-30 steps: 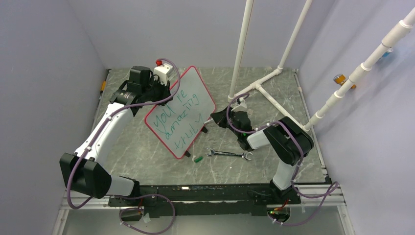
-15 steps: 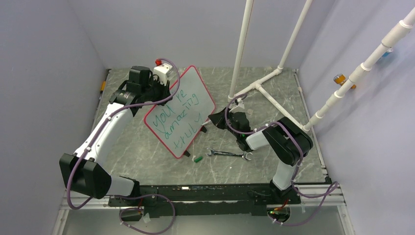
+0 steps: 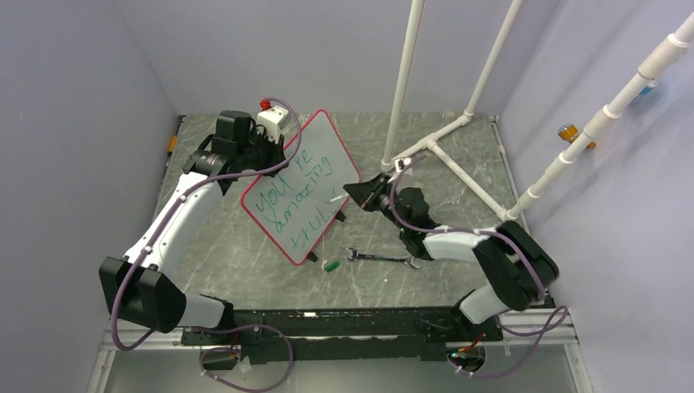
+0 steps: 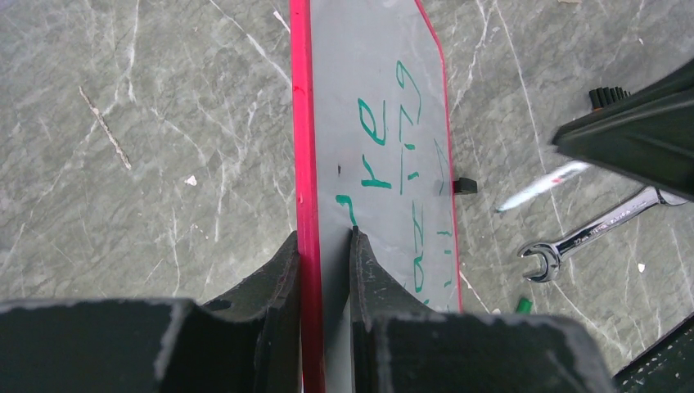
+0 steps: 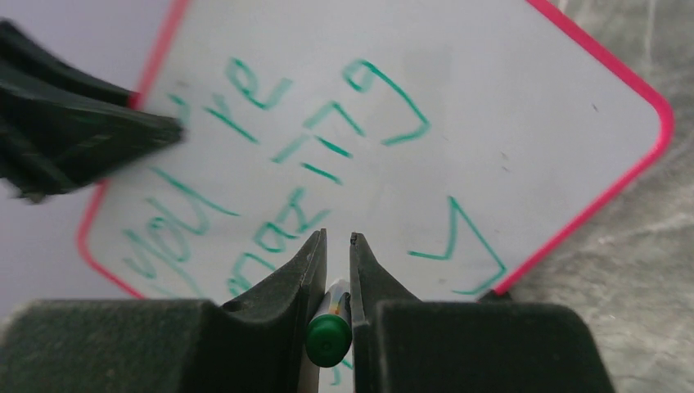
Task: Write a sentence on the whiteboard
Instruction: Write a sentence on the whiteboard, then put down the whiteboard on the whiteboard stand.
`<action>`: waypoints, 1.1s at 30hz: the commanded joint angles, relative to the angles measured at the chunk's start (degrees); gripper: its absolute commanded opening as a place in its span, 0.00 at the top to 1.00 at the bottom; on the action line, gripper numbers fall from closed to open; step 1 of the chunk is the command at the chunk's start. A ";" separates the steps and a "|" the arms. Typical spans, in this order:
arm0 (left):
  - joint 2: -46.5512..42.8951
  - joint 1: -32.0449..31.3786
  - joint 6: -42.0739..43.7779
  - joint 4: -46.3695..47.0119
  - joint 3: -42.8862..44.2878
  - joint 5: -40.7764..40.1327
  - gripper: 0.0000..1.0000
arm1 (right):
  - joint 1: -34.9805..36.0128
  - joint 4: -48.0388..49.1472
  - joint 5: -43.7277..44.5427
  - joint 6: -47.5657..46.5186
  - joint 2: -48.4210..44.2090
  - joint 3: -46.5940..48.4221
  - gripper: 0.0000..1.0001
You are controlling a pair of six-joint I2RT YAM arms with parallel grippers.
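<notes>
The left pincer point(image 4: 323, 237) pinches the red edge of the whiteboard point(image 3: 304, 187), which runs away from it edge-on; the right pincer point(image 5: 337, 237), close before the board's face, pinches a green marker point(image 5: 327, 341), its tip pointing toward the board. The sentence point(image 5: 278, 164) lies just beyond that pincer; its lower lines are cut off behind the jaws.

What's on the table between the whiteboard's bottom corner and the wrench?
A small green piece, probably a marker cap, lies there on the tabletop, nearer the whiteboard than the wrench. The top external view shows it best.
</notes>
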 commanded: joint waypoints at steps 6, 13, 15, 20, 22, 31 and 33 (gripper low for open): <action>0.38 0.50 7.96 -4.26 -0.59 -8.38 1.00 | 0.10 -7.97 3.08 -4.28 -18.70 -2.61 1.00; 1.26 -0.99 7.32 -6.72 0.30 -11.79 1.00 | 0.09 -15.57 6.39 -8.25 -25.63 -2.41 1.00; 1.26 -1.00 6.82 -7.56 0.23 -12.57 1.00 | 0.10 -16.04 6.65 -8.54 -26.32 -2.70 1.00; 0.36 -0.93 4.84 -10.22 0.67 -15.06 1.00 | 0.01 -16.47 6.75 -8.51 -26.67 -3.15 1.00; -0.32 -1.00 3.84 -11.40 0.36 -15.42 1.00 | 0.05 -16.17 6.68 -8.29 -26.61 -3.49 1.00; -5.58 -0.73 0.77 -13.73 -3.50 -15.44 1.00 | 0.05 -15.97 6.60 -8.24 -26.62 -3.79 1.00; -6.32 -0.67 0.46 -12.92 -4.76 -15.28 1.00 | 0.02 -15.70 6.57 -8.07 -26.48 -3.99 1.00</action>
